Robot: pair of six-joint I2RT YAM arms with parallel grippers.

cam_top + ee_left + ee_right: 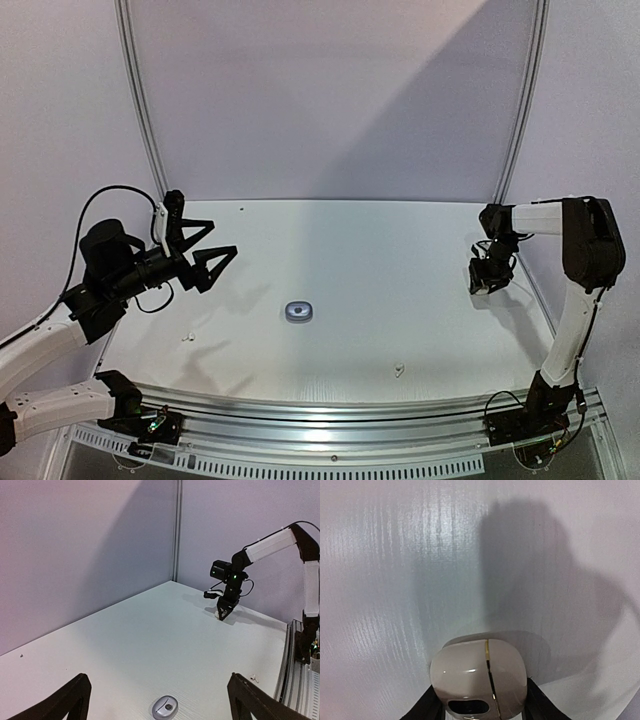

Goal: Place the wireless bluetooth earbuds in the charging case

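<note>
Cream rounded plastic charging case (479, 672), gold seam: far right on white desk (400, 250), flanked by right gripper (487, 287) fingers, likely for lifting; grip unconfirmed. Left gripper (225, 238) fingers wide, ready. Tiny white earbuds (186, 337) loose near front.

place: robot lab booth | evidence: white table (380, 270), plain wall panels (330, 100), aluminium frame posts (140, 100)
</note>
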